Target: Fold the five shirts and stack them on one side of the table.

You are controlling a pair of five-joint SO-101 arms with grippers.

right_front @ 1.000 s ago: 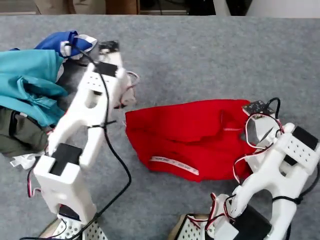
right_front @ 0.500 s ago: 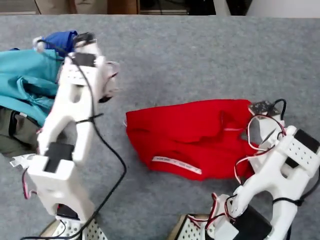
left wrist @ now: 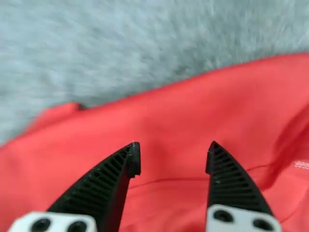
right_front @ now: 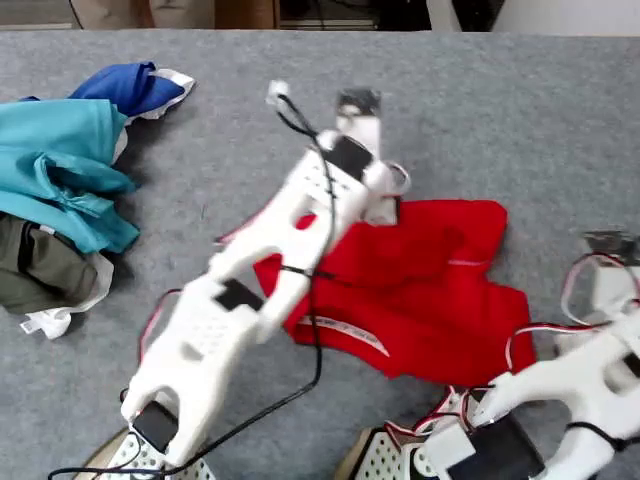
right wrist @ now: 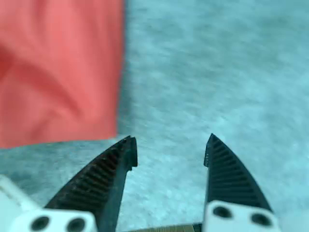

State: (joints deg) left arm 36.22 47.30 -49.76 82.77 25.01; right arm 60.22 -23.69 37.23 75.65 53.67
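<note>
A red shirt (right_front: 430, 290) lies crumpled in the middle of the grey table (right_front: 450, 110). My left gripper (right_front: 382, 205) hovers open over its far edge, and the left wrist view shows red cloth (left wrist: 193, 111) under the spread fingers (left wrist: 123, 169) with nothing between them. My right gripper (right_front: 592, 290) stands open just off the shirt's right side. Its wrist view has bare grey table between the fingertips (right wrist: 219, 159) and the shirt's edge (right wrist: 58, 72) to one side. A teal shirt (right_front: 60, 165), a blue shirt (right_front: 125, 85) and a dark olive shirt (right_front: 35, 265) sit heaped at the left edge.
A white garment (right_front: 60, 315) pokes out from under the olive one. The left arm's body (right_front: 240, 300) crosses low over the shirt's left part. Grey table stretches open along the far side and between the pile and the red shirt.
The left arm swung from the pile at the left across to the red shirt's far edge. The right arm pulled away to the right, off the shirt. The shirt's right side shifted.
</note>
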